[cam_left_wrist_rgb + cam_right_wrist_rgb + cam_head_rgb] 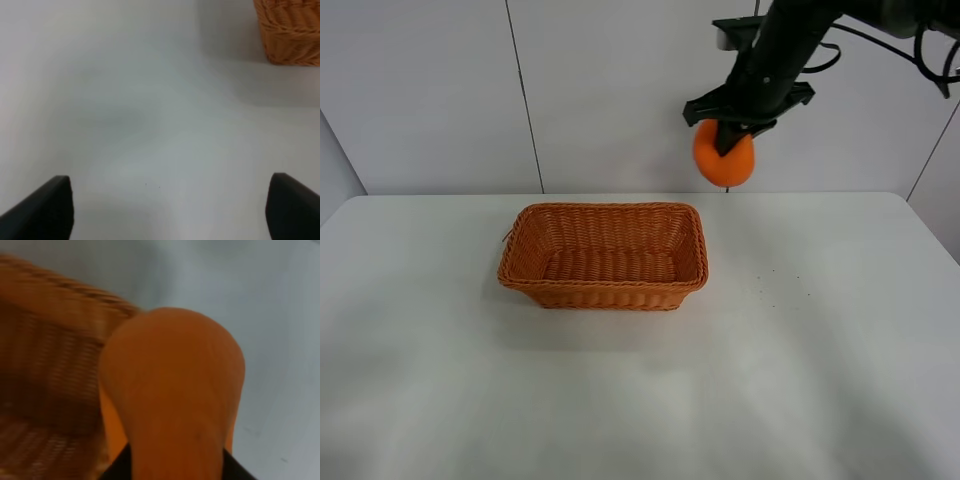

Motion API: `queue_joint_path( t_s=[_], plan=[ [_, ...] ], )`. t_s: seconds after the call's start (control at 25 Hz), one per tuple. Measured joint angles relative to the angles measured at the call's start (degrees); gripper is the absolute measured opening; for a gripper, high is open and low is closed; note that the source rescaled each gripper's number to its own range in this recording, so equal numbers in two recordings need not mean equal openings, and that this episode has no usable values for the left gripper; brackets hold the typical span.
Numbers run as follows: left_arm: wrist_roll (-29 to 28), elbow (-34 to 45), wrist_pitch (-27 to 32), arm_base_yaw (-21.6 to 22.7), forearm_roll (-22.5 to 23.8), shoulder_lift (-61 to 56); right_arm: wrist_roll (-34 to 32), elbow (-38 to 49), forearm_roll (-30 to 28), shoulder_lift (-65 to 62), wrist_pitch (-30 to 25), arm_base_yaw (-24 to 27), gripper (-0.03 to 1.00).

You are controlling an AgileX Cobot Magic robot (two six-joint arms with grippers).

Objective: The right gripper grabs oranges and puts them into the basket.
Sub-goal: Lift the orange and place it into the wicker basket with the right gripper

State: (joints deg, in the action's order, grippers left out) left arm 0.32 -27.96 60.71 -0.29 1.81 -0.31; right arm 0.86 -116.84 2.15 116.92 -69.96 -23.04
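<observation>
My right gripper (728,140) is shut on the orange (724,160) and holds it high in the air, above and just right of the basket's far right corner. The orange fills the right wrist view (172,400), with the black fingers showing only at its base. The wicker basket (603,256) stands empty on the white table, left of centre; part of it shows behind the orange in the right wrist view (45,365). My left gripper (170,210) is open over bare table, with a corner of the basket (290,30) ahead of it.
The white table (800,380) spreads around the basket. A white panelled wall (600,90) stands behind the table. A few small dark specks (780,285) lie on the table right of the basket.
</observation>
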Motion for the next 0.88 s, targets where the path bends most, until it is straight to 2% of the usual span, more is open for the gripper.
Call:
queue_joint_path(
  t_s=[0.24,0.4,0.64,0.88],
  plan=[
    [0.0,0.0,0.0,0.0,0.0,0.0,0.0,0.0,0.1,3.3,0.6,-8.5,0.00],
    [0.0,0.0,0.0,0.0,0.0,0.0,-0.1,0.0,0.2,8.1,5.1,-11.9,0.00],
    [0.0,0.0,0.0,0.0,0.0,0.0,-0.2,0.0,0.3,16.7,12.3,-13.1,0.00],
    [0.0,0.0,0.0,0.0,0.0,0.0,-0.2,0.0,0.2,19.8,13.4,-13.1,0.00]
  ],
)
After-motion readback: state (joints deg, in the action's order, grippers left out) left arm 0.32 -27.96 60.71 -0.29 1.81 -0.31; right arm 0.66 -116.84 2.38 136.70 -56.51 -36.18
